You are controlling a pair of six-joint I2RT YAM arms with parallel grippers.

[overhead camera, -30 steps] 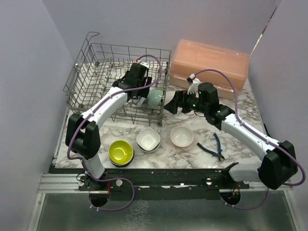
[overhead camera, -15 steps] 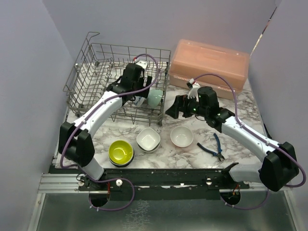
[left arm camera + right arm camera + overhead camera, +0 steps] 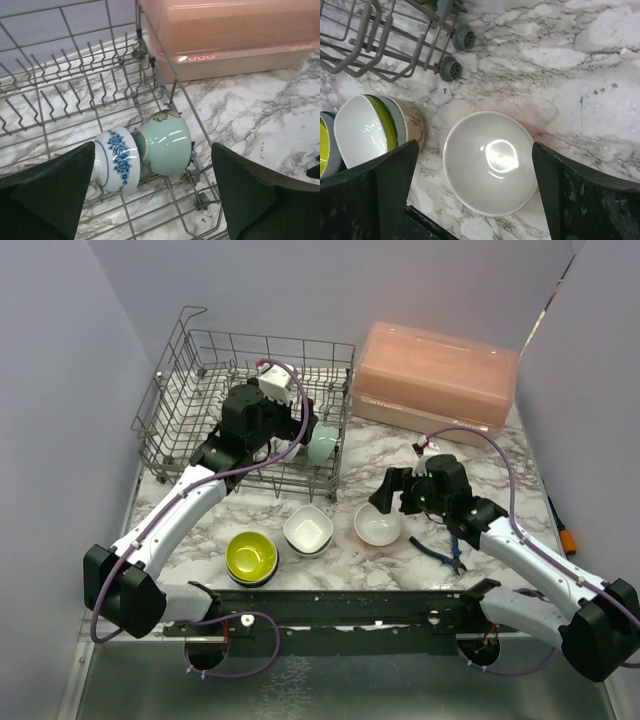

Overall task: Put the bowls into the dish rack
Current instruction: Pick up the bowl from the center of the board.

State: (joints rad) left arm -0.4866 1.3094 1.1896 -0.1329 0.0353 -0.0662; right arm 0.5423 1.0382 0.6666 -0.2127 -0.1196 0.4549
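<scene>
The grey wire dish rack (image 3: 190, 410) stands at the back left. In its near right corner two bowls lie on their sides: a pale teal bowl (image 3: 167, 142) and a blue-patterned white bowl (image 3: 116, 160) pressed against it. My left gripper (image 3: 153, 150) hovers open above this pair and holds nothing. On the marble, a white bowl (image 3: 490, 162) sits upright. My right gripper (image 3: 475, 145) is open just above it, one finger on each side. Left of it are a white bowl (image 3: 308, 530) on a stack and a lime-yellow bowl (image 3: 251, 556) on another.
A pink lidded box (image 3: 435, 375) stands at the back right, close to the rack's right wall. Blue-handled pliers (image 3: 440, 550) lie right of the white bowl. An orange-handled tool (image 3: 563, 530) lies at the table's right edge. The rack's small wheels (image 3: 451, 68) are near the bowls.
The left gripper opened wider and rose, leaving the teal bowl in the rack. The right gripper travelled toward the near edge and now hangs over the white bowl.
</scene>
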